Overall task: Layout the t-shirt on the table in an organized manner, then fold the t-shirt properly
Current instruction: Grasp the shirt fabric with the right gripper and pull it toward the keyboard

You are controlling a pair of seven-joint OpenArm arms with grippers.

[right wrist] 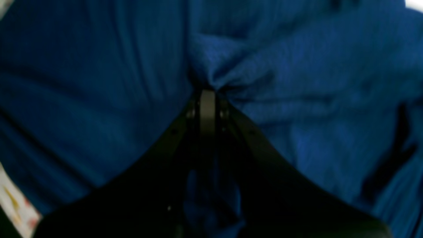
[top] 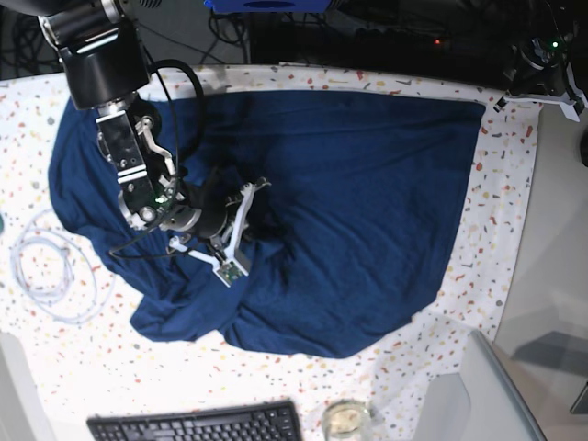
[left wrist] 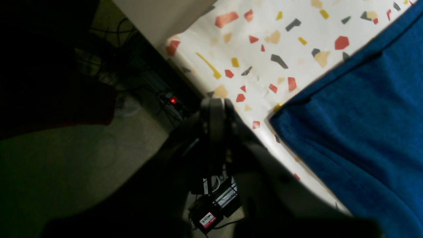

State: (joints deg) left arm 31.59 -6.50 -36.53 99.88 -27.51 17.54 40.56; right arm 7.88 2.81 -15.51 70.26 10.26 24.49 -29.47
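1. The right arm is reached down from the far-left corner of the base view, its wrist bent so that the right gripper [top: 262, 220] is laid over the middle of the t-shirt [top: 367, 193].
2. In the right wrist view the right gripper [right wrist: 207, 94] is seen drawn nearly together, with a bunched ridge of the navy fabric pinched at its tips.
3. The left gripper [left wrist: 216, 105] is held off the table's edge at the far right (its fingers are pressed together, nothing between them).
4. The t-shirt is spread, rumpled, across the table [top: 496, 230], with its straight hem towards the right and creased folds towards the near left.
5. A small round dish [top: 346, 419] is seen at the near edge, beside a keyboard [top: 197, 424]; its contents cannot be told.
6. A coiled white cable [top: 50, 266] is laid on the table, left of the t-shirt.
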